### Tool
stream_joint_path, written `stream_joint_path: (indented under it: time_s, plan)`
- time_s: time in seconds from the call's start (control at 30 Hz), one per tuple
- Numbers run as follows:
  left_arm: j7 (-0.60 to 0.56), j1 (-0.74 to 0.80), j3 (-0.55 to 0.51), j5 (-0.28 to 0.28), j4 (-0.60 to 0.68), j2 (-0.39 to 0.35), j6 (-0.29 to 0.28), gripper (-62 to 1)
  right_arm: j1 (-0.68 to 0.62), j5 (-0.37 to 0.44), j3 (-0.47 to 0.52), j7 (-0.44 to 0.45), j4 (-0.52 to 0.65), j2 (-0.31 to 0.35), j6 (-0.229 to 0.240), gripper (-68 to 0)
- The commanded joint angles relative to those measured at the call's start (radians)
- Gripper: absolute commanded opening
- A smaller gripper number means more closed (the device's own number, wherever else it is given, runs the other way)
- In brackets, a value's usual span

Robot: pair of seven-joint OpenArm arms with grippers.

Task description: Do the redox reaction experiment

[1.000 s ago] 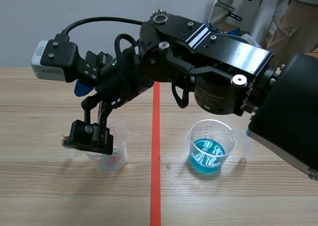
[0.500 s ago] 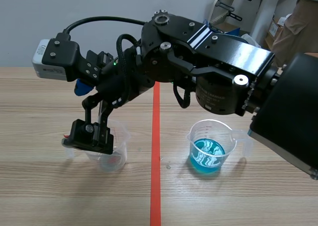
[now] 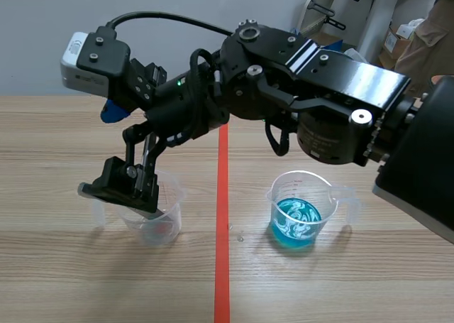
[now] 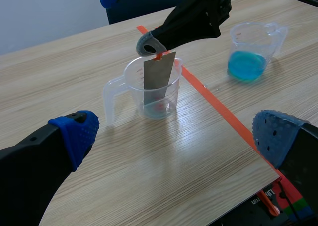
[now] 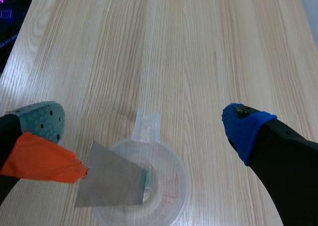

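Note:
My right arm comes in from the right and reaches over a clear beaker [image 3: 157,216] left of the red tape line. The right gripper [image 5: 144,124] has its fingers wide apart. A grey metal plate [image 5: 112,179] with an orange tab [image 5: 42,161] hangs from the grey-green padded finger [image 5: 44,121] only. The plate's lower end dips into that beaker [image 4: 154,87]. A second beaker [image 3: 298,213] with blue liquid stands right of the line. My left gripper [image 4: 176,134] is open and empty, low over the table in front of the clear beaker.
The orange-red tape line [image 3: 222,216] runs between the two beakers. A person [image 3: 433,32] stands at the back right beside some equipment. The table's near edge [image 4: 233,206] lies just under my left gripper.
The right arm has risen and tilted a little, lifting the plate higher in the clear beaker. The beakers have not moved.

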Motion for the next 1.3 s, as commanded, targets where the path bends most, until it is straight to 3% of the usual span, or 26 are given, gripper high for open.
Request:
stream_joint_path:
  time_s: [0.0, 0.1, 0.23, 0.33, 0.53, 0.77, 0.97, 1.27]
  plan:
    - [-0.014, -0.003, -0.001, -0.003, 0.009, 0.005, -0.001, 1.4, 0.016, 0.007, 0.008, 0.045, 0.011, 0.032, -0.024, 0.4]
    - [-0.014, -0.003, -0.001, -0.003, 0.009, 0.005, 0.008, 1.4, -0.01, 0.007, 0.01, 0.129, 0.037, 0.09, -0.07, 0.4]
    - [-0.022, -0.003, -0.001, -0.002, 0.009, 0.004, 0.063, 1.4, -0.064, 0.008, 0.01, 0.24, 0.115, 0.184, -0.124, 0.4]
    - [-0.021, -0.009, -0.013, 0.035, 0.009, 0.001, 0.081, 1.4, -0.111, 0.016, 0.01, 0.299, 0.211, 0.263, -0.166, 0.4]
    - [-0.026, -0.032, -0.054, 0.055, 0.009, -0.057, 0.079, 1.4, -0.262, 0.034, 0.065, 0.387, 0.43, 0.439, -0.307, 0.4]
    - [0.016, -0.125, -0.116, 0.054, 0.009, -0.164, 0.017, 1.4, -0.545, 0.044, 0.256, 0.461, 0.613, 0.593, -0.43, 0.4]
    - [0.035, -0.204, -0.121, 0.045, 0.009, -0.243, -0.043, 1.4, -0.832, 0.052, 0.492, 0.493, 0.712, 0.633, -0.497, 0.4]
    - [0.045, -0.269, -0.121, -0.013, 0.009, -0.305, -0.179, 1.4, -1.198, 0.052, 0.837, 0.513, 0.82, 0.62, -0.498, 0.4]
